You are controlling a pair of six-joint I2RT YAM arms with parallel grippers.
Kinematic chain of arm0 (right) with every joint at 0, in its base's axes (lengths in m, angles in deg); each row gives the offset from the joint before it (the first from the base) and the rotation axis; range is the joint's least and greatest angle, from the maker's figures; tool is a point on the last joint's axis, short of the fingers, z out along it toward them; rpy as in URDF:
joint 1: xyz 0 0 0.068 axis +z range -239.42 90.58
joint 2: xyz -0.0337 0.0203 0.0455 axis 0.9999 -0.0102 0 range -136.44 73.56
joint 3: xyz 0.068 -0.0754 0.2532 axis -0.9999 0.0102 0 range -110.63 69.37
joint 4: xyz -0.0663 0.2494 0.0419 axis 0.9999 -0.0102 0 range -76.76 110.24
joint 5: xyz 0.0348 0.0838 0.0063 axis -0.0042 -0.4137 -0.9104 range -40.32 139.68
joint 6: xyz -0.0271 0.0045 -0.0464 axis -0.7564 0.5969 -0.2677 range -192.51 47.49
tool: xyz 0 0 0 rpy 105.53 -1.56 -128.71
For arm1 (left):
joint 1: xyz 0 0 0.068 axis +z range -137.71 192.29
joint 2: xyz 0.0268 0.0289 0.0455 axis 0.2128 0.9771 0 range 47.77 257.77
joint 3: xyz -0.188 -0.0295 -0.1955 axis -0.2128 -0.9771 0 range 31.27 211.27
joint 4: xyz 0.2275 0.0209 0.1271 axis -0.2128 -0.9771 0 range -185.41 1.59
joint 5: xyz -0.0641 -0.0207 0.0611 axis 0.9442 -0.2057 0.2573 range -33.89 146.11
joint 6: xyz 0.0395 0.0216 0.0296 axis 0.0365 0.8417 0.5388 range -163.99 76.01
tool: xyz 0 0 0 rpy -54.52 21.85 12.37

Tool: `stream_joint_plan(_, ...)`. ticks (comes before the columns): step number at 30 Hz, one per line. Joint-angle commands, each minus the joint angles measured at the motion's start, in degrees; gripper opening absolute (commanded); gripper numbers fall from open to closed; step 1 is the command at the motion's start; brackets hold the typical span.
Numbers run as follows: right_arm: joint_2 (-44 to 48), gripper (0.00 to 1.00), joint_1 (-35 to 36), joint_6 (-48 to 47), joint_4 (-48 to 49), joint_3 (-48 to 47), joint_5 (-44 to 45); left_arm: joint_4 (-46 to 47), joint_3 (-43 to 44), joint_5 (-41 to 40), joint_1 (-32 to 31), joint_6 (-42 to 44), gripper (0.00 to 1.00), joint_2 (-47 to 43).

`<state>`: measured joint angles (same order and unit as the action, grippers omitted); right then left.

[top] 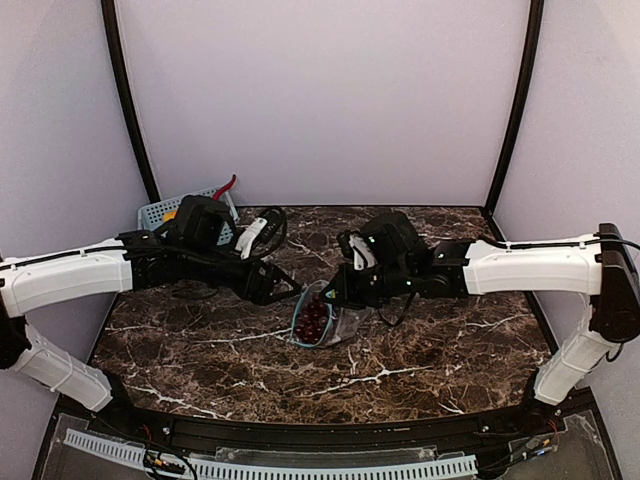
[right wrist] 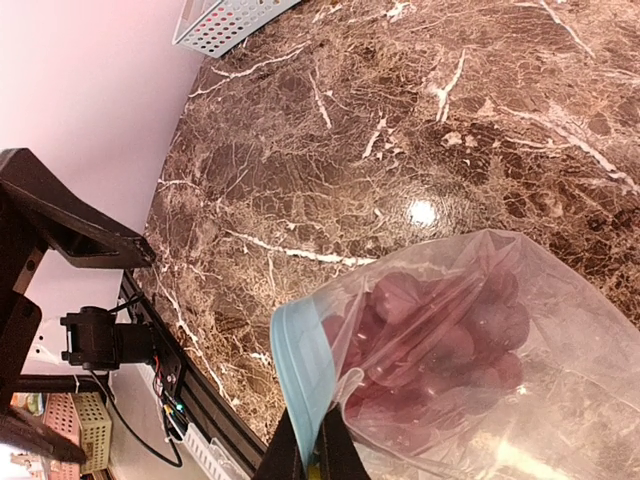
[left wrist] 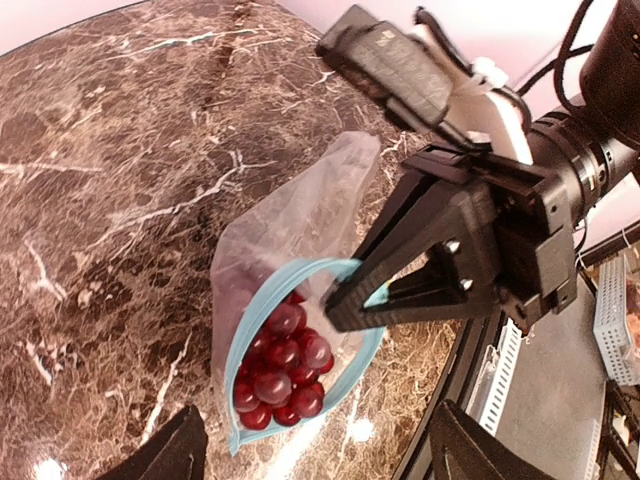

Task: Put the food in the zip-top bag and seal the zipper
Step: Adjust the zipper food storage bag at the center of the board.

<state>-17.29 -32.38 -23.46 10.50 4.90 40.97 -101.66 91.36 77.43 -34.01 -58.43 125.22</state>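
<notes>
The zip-top bag (top: pixel 325 322) hangs over the middle of the marble table with its mouth held open. A dark red-purple grape bunch (left wrist: pixel 280 360) lies inside it. My right gripper (right wrist: pixel 312 458) is shut on the teal zipper (right wrist: pixel 300 370) at the rim, and its black fingers (left wrist: pixel 350 300) show pinching that rim in the left wrist view. My left gripper (left wrist: pixel 320 455) hovers just left of the mouth, open, with nothing between its fingers. In the top view it (top: pixel 283 290) sits close beside the right gripper (top: pixel 338 292). No other food shows near the bag.
A blue mesh basket (top: pixel 160 212) stands at the back left corner with a red chili pepper sticking out; its corner (right wrist: pixel 225 20) shows in the right wrist view. A black rail (top: pixel 320 432) runs along the table's front edge.
</notes>
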Motion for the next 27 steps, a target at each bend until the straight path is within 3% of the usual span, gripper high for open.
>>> stream_joint_plan(1, 1.14, 0.05, -0.44, 0.69, 2.44, 0.17, 0.99, 6.34, -9.48, 2.49, 2.47, -11.99, 0.77, -5.03)
stream_joint_plan(5, 1.02, 0.05, -0.44, 0.60, 2.53, 0.04, 0.89, 12.13, -16.91, 3.85, 2.71, -17.51, 0.75, -6.86)
stream_joint_plan(12, 1.24, 0.05, -0.48, 0.68, 2.62, 0.30, 0.84, 19.03, -23.50, 5.20, 2.71, -20.03, 0.58, -4.86)
stream_joint_plan(27, 1.65, 0.05, -0.44, 0.93, 2.80, 0.75, 0.81, 23.34, -22.46, 6.00, 2.44, -16.94, 0.38, 5.68)
